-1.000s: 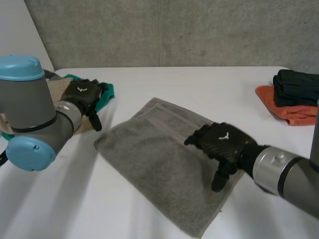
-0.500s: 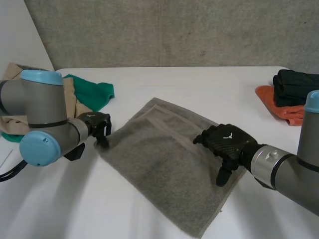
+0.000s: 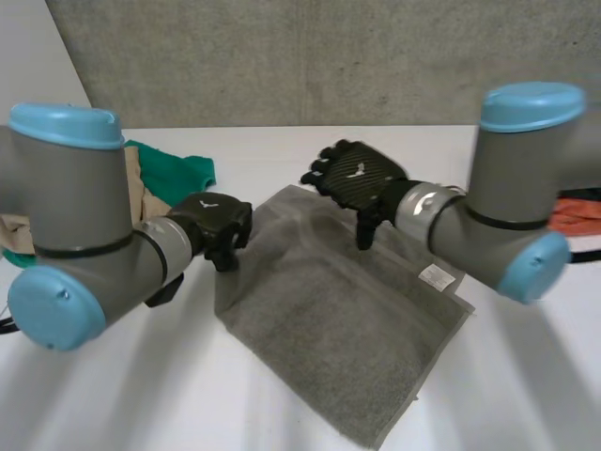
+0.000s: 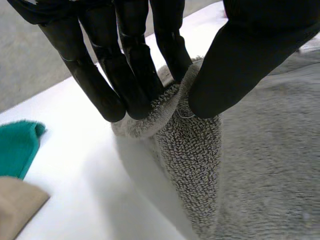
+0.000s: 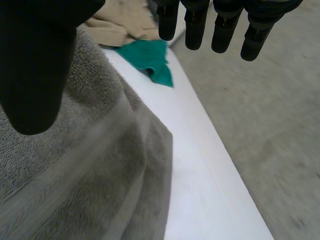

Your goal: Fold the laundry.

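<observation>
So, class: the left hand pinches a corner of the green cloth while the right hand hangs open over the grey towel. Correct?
No: the left wrist view shows the left hand pinching a corner of the grey towel; the green cloth lies apart. The right hand does hang open over the towel.

This is looking like a robotics lab: robot arms (image 3: 66, 235) are standing at a white desk (image 3: 141, 395) before a bare concrete wall (image 3: 329, 56).

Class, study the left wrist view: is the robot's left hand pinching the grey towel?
Yes: the left hand holds a bunched fold of the grey towel pinched between its fingers and thumb.
</observation>
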Available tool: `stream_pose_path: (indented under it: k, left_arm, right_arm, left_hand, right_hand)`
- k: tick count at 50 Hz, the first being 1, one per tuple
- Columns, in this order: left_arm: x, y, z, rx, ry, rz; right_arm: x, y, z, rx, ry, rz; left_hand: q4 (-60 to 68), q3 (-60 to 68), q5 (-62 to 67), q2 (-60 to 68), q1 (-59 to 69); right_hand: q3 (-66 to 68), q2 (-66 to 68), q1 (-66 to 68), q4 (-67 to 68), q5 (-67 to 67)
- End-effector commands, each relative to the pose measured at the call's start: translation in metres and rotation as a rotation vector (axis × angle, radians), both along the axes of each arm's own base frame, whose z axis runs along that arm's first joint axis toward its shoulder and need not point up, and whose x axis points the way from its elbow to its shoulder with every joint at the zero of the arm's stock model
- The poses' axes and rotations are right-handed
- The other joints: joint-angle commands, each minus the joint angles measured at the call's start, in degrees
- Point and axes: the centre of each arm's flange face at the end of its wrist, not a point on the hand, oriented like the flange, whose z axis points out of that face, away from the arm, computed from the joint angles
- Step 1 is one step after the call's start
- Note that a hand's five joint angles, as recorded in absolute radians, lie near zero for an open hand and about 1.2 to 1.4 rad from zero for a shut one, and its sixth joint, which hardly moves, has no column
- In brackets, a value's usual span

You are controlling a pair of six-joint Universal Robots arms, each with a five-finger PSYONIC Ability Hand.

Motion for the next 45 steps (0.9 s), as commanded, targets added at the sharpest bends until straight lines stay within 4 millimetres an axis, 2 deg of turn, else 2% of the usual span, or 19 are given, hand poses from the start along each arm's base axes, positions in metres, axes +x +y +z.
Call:
stream_pose_path:
  k: [1, 7, 9, 10, 11, 13, 14, 16, 17, 18, 19, 20, 21, 26, 28, 33, 39, 42, 45]
  left_arm:
    - [-0.007, 0.015, -0.006, -0.044, -0.035, -0.048]
    - [-0.006, 0.013, -0.011, -0.039, -0.047, -0.048]
    - [-0.006, 0.012, -0.012, -0.041, -0.049, -0.046]
    - [-0.006, 0.011, -0.011, -0.042, -0.048, -0.044]
    - [-0.005, 0.009, -0.009, -0.05, -0.044, -0.039]
    - [-0.005, 0.006, -0.008, -0.056, -0.04, -0.035]
    - [-0.005, 0.005, -0.007, -0.06, -0.038, -0.034]
    - [-0.005, 0.0, -0.004, -0.072, -0.028, -0.03]
    - [-0.005, -0.004, 0.0, -0.086, -0.011, -0.028]
    - [-0.004, -0.009, 0.005, -0.108, 0.004, -0.023]
    - [-0.003, -0.014, 0.007, -0.123, 0.013, -0.016]
    - [0.004, -0.029, 0.015, -0.175, 0.038, 0.017]
    - [0.007, -0.035, 0.02, -0.202, 0.049, 0.033]
    - [0.031, -0.083, 0.04, -0.355, 0.115, 0.117]
    - [0.036, -0.095, 0.038, -0.367, 0.124, 0.115]
    - [0.03, -0.113, 0.004, -0.269, 0.142, -0.02]
    - [0.009, -0.108, -0.028, -0.144, 0.187, -0.179]
    - [-0.005, -0.108, -0.04, -0.121, 0.206, -0.197]
    - [-0.014, -0.118, -0.05, -0.111, 0.221, -0.132]
  right_arm:
    - [0.037, 0.005, -0.04, 0.017, 0.061, 0.105]
    - [0.056, 0.008, -0.07, 0.041, 0.063, 0.127]
    - [0.061, 0.005, -0.08, 0.037, 0.06, 0.112]
    - [0.063, 0.003, -0.081, 0.027, 0.056, 0.101]
    - [0.064, -0.002, -0.08, 0.014, 0.045, 0.078]
    - [0.064, -0.007, -0.073, -0.004, 0.022, 0.052]
    - [0.063, -0.01, -0.068, -0.009, 0.007, 0.038]
    - [0.059, -0.015, -0.036, -0.013, -0.073, -0.008]
    - [0.057, -0.015, -0.027, -0.014, -0.091, -0.016]
    - [0.052, -0.014, -0.011, -0.014, -0.118, -0.034]
    - [0.049, -0.013, -0.002, -0.012, -0.132, -0.044]
    - [0.042, -0.009, 0.014, -0.016, -0.146, -0.053]
    - [0.033, -0.001, 0.031, -0.019, -0.146, -0.057]
    - [0.007, 0.026, 0.075, -0.113, -0.124, -0.052]
    - [0.002, 0.034, 0.087, -0.156, -0.118, -0.046]
    - [-0.008, 0.059, 0.118, -0.24, -0.131, -0.017]
    - [-0.014, 0.074, 0.134, -0.27, -0.149, -0.005]
    - [-0.018, 0.083, 0.141, -0.273, -0.153, 0.001]
    - [-0.025, 0.093, 0.15, -0.287, -0.164, 0.007]
  left_hand:
    - [11.68, 12.28, 13.16, 11.74, 14.14]
    - [11.68, 12.28, 13.16, 11.74, 14.14]
    - [11.68, 12.28, 13.16, 11.74, 14.14]
    - [11.68, 12.28, 13.16, 11.74, 14.14]
    - [11.68, 12.28, 13.16, 11.74, 14.14]
    - [11.68, 12.28, 13.16, 11.74, 14.14]
    - [11.68, 12.28, 13.16, 11.74, 14.14]
    - [11.68, 12.28, 13.16, 11.74, 14.14]
    - [1.54, 2.14, 3.02, 1.6, 4.0]
    - [-18.22, -17.61, -16.73, -18.15, -15.75]
    - [-31.24, -30.63, -29.75, -31.17, -28.77]
    - [-57.84, -57.24, -56.36, -57.78, -55.38]
    - [-58.32, -57.72, -56.84, -58.26, -55.86]
    - [-58.32, -57.72, -56.84, -58.26, -55.86]
    - [-58.32, -57.72, -56.84, -58.26, -55.86]
    - [-58.32, -57.72, -56.84, -58.26, -55.86]
    - [-58.32, -57.72, -56.84, -58.26, -55.86]
    - [-58.32, -57.72, -56.84, -58.26, -55.86]
    - [-58.32, -57.72, -56.84, -58.26, -55.86]
  right_hand:
    - [-1.92, -1.96, -2.57, -1.67, -2.32]
    - [13.03, 13.0, 12.39, 13.29, 12.63]
    - [28.27, 28.24, 27.63, 28.53, 27.87]
    - [41.35, 41.31, 40.7, 41.6, 40.95]
    - [67.31, 67.28, 66.67, 67.57, 66.91]
    - [67.58, 67.54, 66.93, 67.83, 67.18]
    - [67.58, 67.54, 66.93, 67.83, 67.18]
    - [67.58, 67.54, 66.93, 67.83, 67.18]
    - [67.58, 67.54, 66.93, 67.83, 67.18]
    - [67.58, 67.54, 66.93, 67.83, 67.18]
    - [67.58, 67.54, 66.93, 67.83, 67.18]
    - [67.58, 67.54, 66.93, 67.83, 67.18]
    - [67.58, 67.54, 66.93, 67.83, 67.18]
    - [67.58, 67.54, 66.93, 67.83, 67.18]
    - [67.58, 67.54, 66.93, 67.83, 67.18]
    - [67.58, 67.54, 66.93, 67.83, 67.18]
    - [67.58, 67.54, 66.93, 67.83, 67.18]
    - [67.58, 67.54, 66.93, 67.83, 67.18]
    - [67.58, 67.54, 66.93, 67.83, 67.18]
